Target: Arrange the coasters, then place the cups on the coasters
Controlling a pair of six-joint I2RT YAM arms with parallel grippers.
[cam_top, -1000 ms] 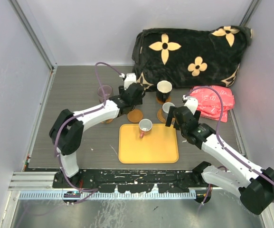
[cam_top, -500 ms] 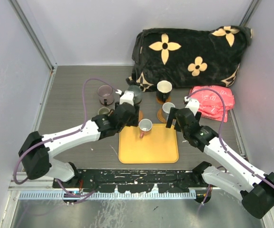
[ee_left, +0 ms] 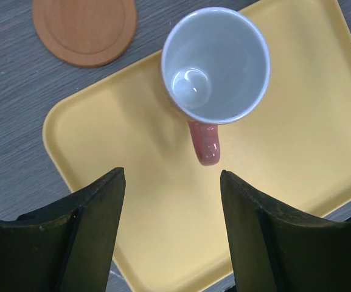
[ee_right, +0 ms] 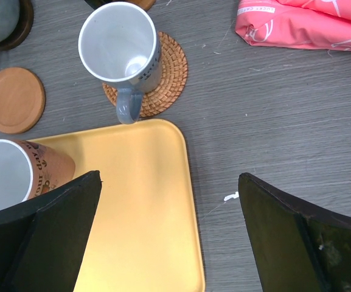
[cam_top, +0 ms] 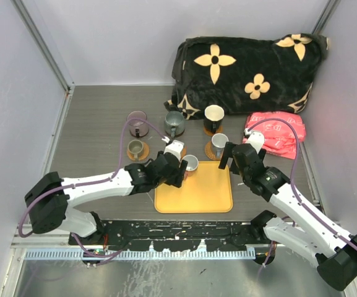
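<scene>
A white-inside cup with a pink handle stands on the yellow tray; the top view shows this cup at the tray's far edge. My left gripper hangs open just short of the handle, with nothing between its fingers. An empty orange-brown coaster lies just beyond the tray. A grey cup sits on a wicker coaster. Purple, olive, grey and black cups stand on coasters farther back. My right gripper is open over the tray's right edge.
A black blanket with tan flowers fills the back right. A pink bag lies beside the right arm. Side walls close in the table on the left and right.
My left arm has pulled back from the far row, leaving the grey cup standing there, and now hovers at the pink-handled cup on the tray. The right arm has barely shifted.
</scene>
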